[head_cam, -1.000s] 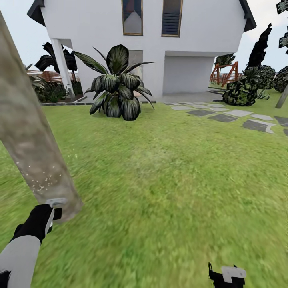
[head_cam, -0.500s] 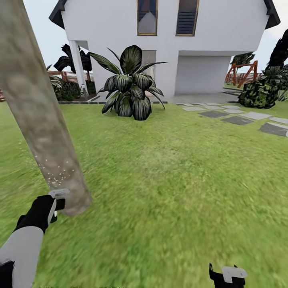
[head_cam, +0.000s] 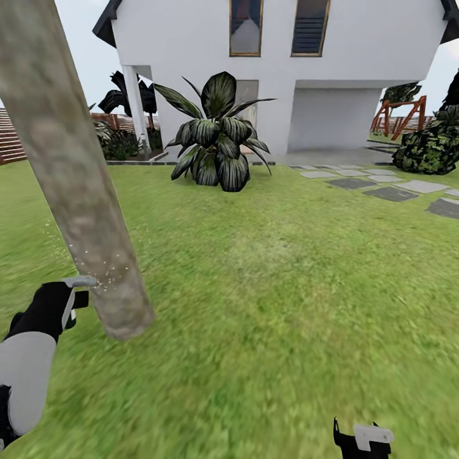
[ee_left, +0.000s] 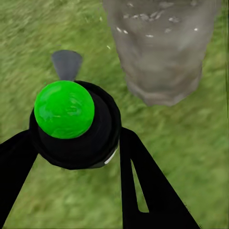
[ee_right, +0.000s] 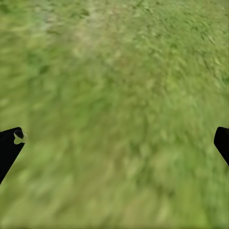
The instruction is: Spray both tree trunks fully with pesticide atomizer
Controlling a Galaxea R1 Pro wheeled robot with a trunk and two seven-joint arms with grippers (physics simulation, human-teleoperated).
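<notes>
Presently the left gripper [ee_left: 76, 143] clamps the sprayer [ee_left: 71, 121], green cap up, nozzle just beside the pale tree trunk [head_cam: 76, 185]. Right gripper [ee_right: 114, 143] hangs spread wide over lawn [head_cam: 287, 287]. White house [head_cam: 287, 70] beyond.

My head camera looks forward and down across the lawn [head_cam: 287, 287] toward the white house [head_cam: 280, 70]. My left wrist camera sits close above grass, sharing the tree trunk [head_cam: 76, 185] base with it; my right wrist camera faces grass close up.

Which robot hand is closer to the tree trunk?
Left. The left gripper, holding the atomizer, sits right beside the trunk near its base. The right gripper hangs far off over the grass.
</notes>
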